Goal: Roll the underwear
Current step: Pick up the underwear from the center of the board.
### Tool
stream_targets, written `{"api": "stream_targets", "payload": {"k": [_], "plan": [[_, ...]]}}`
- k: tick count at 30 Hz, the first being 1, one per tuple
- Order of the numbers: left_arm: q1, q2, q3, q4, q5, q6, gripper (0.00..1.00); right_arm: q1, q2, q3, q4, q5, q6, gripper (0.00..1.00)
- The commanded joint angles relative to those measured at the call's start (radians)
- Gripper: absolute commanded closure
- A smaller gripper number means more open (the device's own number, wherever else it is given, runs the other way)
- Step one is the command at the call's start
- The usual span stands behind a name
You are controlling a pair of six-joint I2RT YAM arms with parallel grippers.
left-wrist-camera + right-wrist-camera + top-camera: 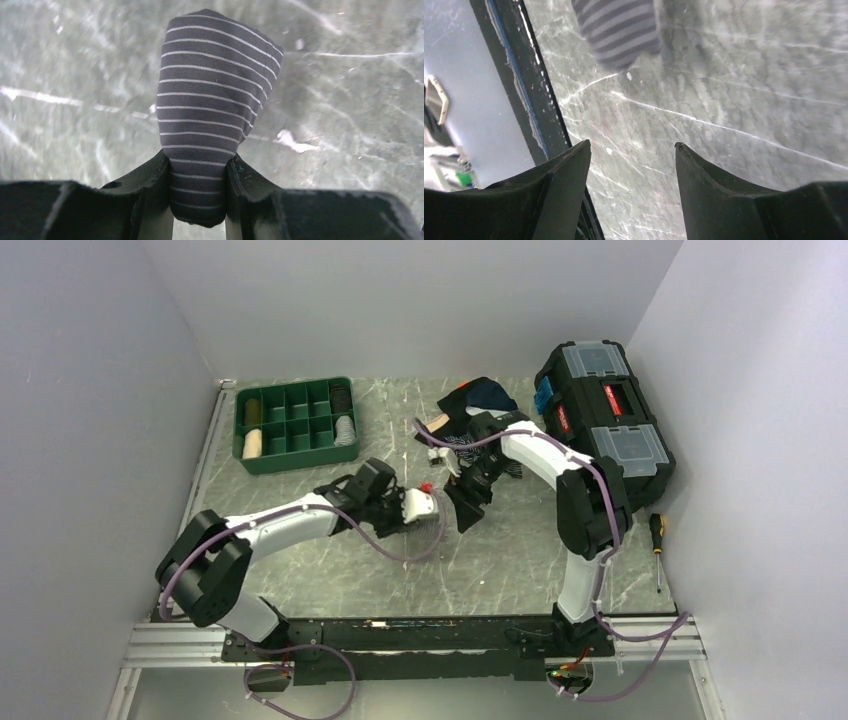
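The underwear (421,505) is a small dark grey rolled bundle held just above the middle of the table. My left gripper (408,506) is shut on it. In the left wrist view the roll (212,90) is striped cloth that sticks out forward past the gripper (198,167), with both fingers pressed into its sides. My right gripper (466,502) hangs just right of the roll, tilted down. Its jaws stand open in the right wrist view (633,150) with only bare table between them. The end of the striped roll (619,30) shows ahead of them, apart from the fingers.
A green compartment tray (295,425) sits at the back left. A black toolbox (605,415) stands at the back right, with a screwdriver (657,540) in front of it. A pile of dark garments (480,405) lies behind the right arm. The table's dark edge strip (524,75) runs in front of the right gripper.
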State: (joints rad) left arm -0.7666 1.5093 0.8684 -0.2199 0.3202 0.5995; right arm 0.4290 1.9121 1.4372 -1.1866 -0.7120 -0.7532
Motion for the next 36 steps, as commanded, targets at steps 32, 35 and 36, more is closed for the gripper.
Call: {"api": "stream_targets", "payload": {"k": [32,35,36], "plan": [[0.949,0.163,0.496,-0.173,-0.051,-0.660,1.00,0.121,0.049,0.364,0.463,0.202,0.367,0.39],[0.968,0.186,0.511,-0.155,-0.056,-0.688,1.00,0.126,0.048,0.336,0.470,0.195,0.367,0.39],[0.972,0.196,0.518,-0.148,-0.056,-0.698,1.00,0.126,0.050,0.328,0.472,0.193,0.366,0.39]]}}
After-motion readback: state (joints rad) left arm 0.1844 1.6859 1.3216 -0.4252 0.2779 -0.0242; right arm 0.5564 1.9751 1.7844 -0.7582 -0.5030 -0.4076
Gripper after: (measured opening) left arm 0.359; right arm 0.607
